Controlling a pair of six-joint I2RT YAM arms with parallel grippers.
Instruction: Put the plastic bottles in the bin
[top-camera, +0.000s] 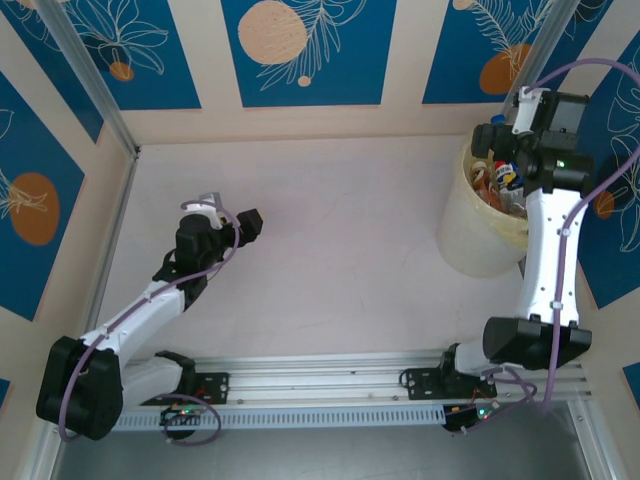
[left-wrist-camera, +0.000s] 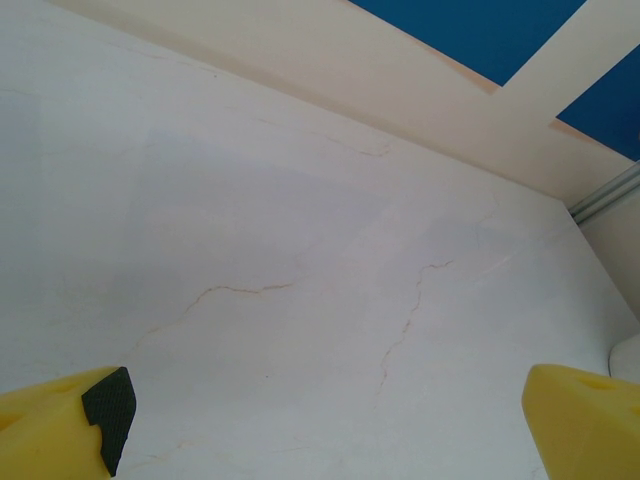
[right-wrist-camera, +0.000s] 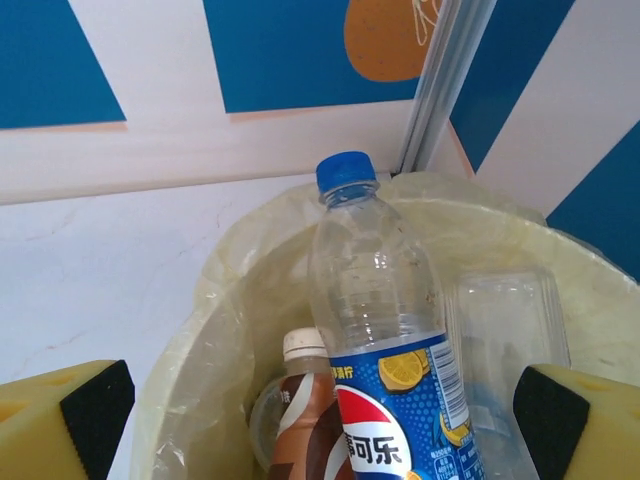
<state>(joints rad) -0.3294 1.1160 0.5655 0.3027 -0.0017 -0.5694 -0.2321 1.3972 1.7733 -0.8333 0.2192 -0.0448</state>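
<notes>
Evidently at release: right end effector (right-wrist-camera: 320, 412), jaws spread, straddles the blue-capped cola bottle (right-wrist-camera: 375, 300) resting in the bin (right-wrist-camera: 225, 300); left end effector (left-wrist-camera: 330, 415) likewise spread, empty; next, lift clear.

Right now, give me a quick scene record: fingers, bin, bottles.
left fingers: open, nothing between them, over the table
right fingers: open, above the bin, either side of the blue-capped bottle, not touching it
bin: far right of the table, clear liner, bottles inside
blue-capped bottle: clear, blue label, cap up, in the bin
brown bottle: white cap, in the bin beside it
clear container: in the bin, right of the blue-capped bottle
</notes>
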